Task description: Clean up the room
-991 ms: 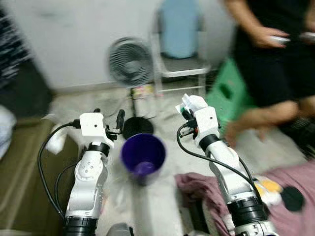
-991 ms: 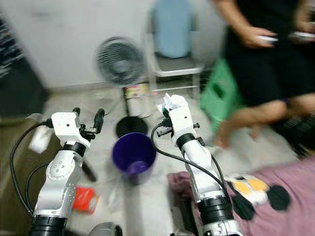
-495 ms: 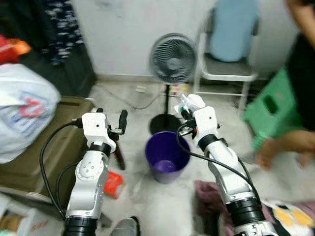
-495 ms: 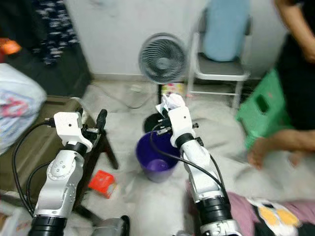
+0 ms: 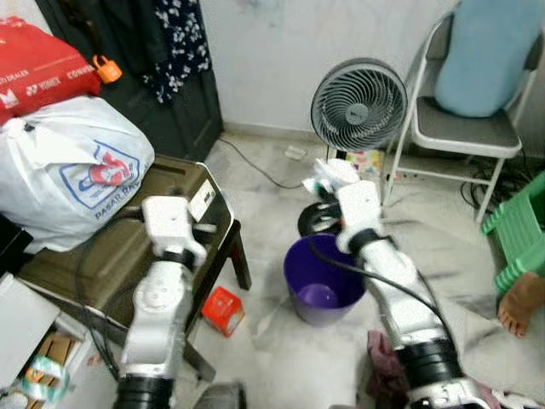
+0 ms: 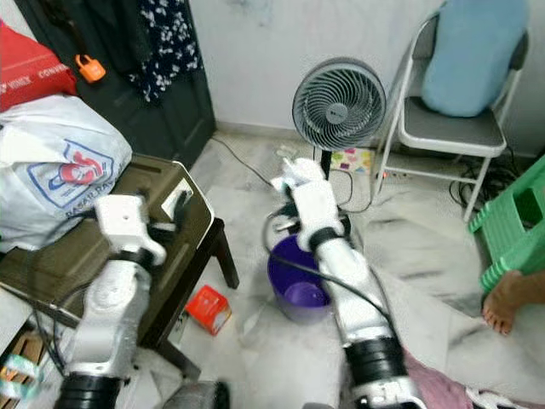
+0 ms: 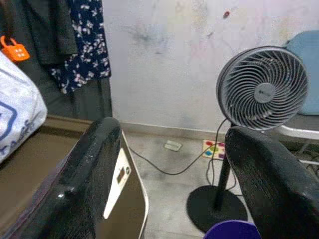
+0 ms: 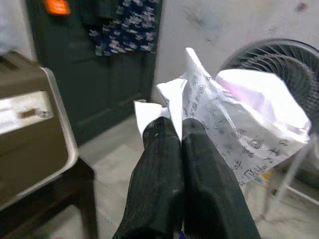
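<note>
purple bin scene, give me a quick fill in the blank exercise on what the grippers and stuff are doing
1. The right gripper is shut on a crumpled piece of ____.
2. The purple bin stands on the floor in front of a standing ____.
3. The left gripper has its fingers ____ and holds nothing.
4. A small ____ box lies on the floor beside the brown table.

Missing words: paper; fan; open; red

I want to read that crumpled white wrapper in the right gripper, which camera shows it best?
The right wrist view: the crumpled white printed wrapper looms close, pinched between the right gripper's shut fingers. Both eye views show it as a small white wad above the purple bucket.
</note>
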### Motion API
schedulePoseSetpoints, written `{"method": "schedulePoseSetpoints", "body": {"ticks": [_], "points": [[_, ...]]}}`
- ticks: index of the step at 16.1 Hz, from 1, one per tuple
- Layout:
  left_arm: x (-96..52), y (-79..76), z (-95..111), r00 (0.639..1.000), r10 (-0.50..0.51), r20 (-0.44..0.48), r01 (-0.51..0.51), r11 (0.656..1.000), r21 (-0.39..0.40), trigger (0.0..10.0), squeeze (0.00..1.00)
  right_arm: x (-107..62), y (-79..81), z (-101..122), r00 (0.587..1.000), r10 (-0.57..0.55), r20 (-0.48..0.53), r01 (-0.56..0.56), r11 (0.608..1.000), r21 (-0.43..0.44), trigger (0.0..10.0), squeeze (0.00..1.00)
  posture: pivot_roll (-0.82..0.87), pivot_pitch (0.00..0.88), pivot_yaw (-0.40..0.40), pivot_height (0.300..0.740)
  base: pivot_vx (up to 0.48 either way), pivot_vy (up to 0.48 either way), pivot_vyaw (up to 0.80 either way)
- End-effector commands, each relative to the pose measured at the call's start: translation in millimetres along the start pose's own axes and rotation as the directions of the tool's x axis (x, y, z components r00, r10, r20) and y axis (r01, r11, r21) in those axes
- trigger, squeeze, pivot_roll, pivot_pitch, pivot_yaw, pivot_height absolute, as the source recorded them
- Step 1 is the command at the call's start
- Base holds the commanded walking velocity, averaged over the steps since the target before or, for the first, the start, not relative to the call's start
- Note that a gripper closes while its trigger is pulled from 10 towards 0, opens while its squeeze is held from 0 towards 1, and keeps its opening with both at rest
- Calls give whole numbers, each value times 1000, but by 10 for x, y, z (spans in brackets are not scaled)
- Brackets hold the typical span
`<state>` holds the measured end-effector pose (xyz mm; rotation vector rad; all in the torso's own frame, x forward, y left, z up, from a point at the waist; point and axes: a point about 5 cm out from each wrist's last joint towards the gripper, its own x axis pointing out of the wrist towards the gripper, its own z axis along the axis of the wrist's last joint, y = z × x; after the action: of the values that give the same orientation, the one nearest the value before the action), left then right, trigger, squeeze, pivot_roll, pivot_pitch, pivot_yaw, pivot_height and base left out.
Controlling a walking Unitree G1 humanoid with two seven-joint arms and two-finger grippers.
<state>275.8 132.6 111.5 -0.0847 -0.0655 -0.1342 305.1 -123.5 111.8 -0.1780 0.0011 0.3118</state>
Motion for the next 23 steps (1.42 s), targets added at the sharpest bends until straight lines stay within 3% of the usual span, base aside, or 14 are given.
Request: {"method": "schedulePoseSetpoints", "body": {"ticks": [1,17,23], "points": [[-8,87,13,1000,18,5,-18,1000,12,10000,0,32,69,28,1000,16,11,-16,1000,15,10000,0,-80,0,29,740,0,0,0],[-4,78,10,1000,4,8,-4,1000,0,10000,0,40,60,22,1000,7,4,-7,1000,18,10000,0,-83,0,31,740,0,0,0],[-3,76,6,1000,3,6,-3,1000,0,10000,0,41,62,19,1000,8,4,-8,1000,17,10000,0,-81,0,30,740,252,0,0]]}}
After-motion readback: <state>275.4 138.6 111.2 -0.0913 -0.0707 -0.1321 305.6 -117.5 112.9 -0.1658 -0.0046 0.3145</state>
